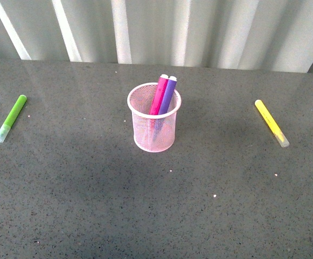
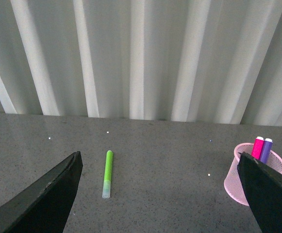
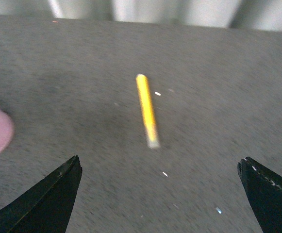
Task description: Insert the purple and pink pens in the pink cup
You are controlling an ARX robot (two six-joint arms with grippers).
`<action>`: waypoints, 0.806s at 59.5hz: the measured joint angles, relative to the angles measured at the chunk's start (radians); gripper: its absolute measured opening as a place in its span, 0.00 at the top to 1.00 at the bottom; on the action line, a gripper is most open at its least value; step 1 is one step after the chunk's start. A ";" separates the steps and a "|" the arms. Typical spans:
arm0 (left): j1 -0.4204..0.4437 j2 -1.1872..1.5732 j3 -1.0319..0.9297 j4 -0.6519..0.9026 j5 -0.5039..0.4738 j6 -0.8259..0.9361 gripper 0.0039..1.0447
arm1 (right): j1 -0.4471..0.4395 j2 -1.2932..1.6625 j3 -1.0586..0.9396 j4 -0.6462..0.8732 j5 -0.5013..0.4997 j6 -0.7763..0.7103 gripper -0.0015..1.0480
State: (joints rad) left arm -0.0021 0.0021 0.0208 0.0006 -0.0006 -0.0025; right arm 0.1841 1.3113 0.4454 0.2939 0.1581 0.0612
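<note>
Both pens are sitting in the pink cup (image 1: 154, 125) right now, which stands upright near the middle of the dark grey speckled worktop (image 1: 91, 205) in the front view. The pink pen (image 1: 159, 95) and the purple pen (image 1: 167, 96) lean side by side, touching, against the far rim of the cup, with their upper ends poking out above it and tilted a bit to the right. You can see their lower parts faintly through the wire mesh. Off to the left, well apart from the cup, a lime green marker (image 1: 11, 117) lies flat on the worktop, clear cap end toward the camera. On the right side, also well apart, a yellow marker (image 1: 271, 122) lies flat the same way, angled a little. Only a blurred bit of the right arm shows in the front view, at the right edge. From the left wrist view the left gripper (image 2: 160, 194) has its jaws spread wide with nothing between them, hanging above the worktop with the green marker ahead of it and the cup off to one side. The right wrist view is somewhat blurry, but the right gripper (image 3: 160, 194) is also spread wide and empty, with the yellow marker lying on the worktop ahead of it. Pale corrugated panels (image 1: 156, 29) run behind the worktop.
</note>
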 joint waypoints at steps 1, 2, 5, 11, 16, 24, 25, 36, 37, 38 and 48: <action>0.000 0.000 0.000 0.000 0.000 0.000 0.06 | -0.010 -0.021 -0.010 -0.008 0.003 0.008 0.07; 0.000 0.000 0.000 0.000 0.000 0.000 0.06 | -0.013 -0.030 -0.012 -0.010 0.003 0.009 0.07; 0.000 0.000 0.000 0.000 0.001 0.000 0.06 | -0.019 -0.039 -0.029 0.047 0.006 0.009 0.09; 0.000 0.000 0.000 0.000 0.001 0.000 0.06 | -0.029 0.032 -0.161 0.502 -0.014 -0.031 0.23; 0.000 0.000 0.000 0.000 -0.005 0.000 0.06 | -0.042 0.027 -0.259 0.740 -0.032 -0.050 0.37; 0.000 -0.002 0.000 -0.001 0.000 0.000 0.06 | -0.070 -0.099 -0.303 0.779 -0.055 -0.058 0.59; 0.000 -0.002 0.000 -0.001 0.000 0.000 0.06 | -0.074 -0.115 -0.311 0.769 -0.056 -0.058 0.63; 0.000 -0.001 0.000 -0.001 0.000 0.000 0.06 | -0.104 -0.244 -0.370 0.675 -0.085 -0.058 0.93; 0.000 -0.001 0.000 -0.001 0.000 0.000 0.06 | -0.109 -0.254 -0.372 0.669 -0.095 -0.058 0.95; 0.000 -0.001 0.000 -0.001 0.000 0.000 0.06 | -0.124 -0.272 -0.376 0.658 -0.121 -0.062 0.97; 0.000 -0.001 0.000 -0.001 0.001 0.000 0.06 | -0.182 -0.408 -0.407 0.555 -0.153 -0.061 0.97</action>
State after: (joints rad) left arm -0.0021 0.0013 0.0208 -0.0002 0.0002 -0.0021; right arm 0.0021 0.9035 0.0387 0.8486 0.0051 -0.0002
